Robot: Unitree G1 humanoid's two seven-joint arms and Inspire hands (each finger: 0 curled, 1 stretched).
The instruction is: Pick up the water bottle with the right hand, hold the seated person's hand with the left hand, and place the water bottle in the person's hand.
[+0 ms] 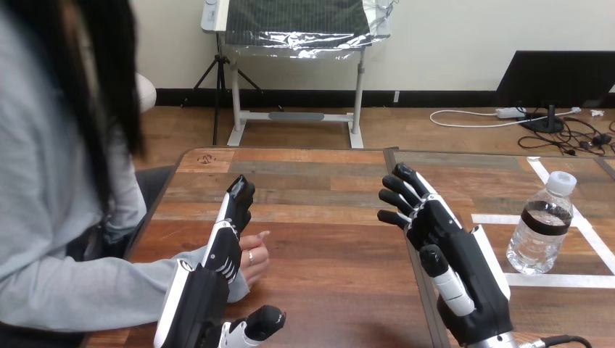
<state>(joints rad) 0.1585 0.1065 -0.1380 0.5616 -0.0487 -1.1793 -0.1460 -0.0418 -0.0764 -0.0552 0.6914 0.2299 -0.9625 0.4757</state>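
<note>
Here left hand point(215, 274), open, overlaps the person's hand point(254, 259); right hand point(451, 259) upright, open.

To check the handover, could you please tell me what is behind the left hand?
The person's hand sits behind the left hand, over the table; its fingers show, but its wrist and palm are covered, so contact cannot be told.

Water bottle point(540, 228) upright — capped; far right.

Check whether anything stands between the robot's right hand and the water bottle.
Nothing visible does. The open right hand is apart from the upright water bottle; only bare table with white tape lines lies between.
</note>
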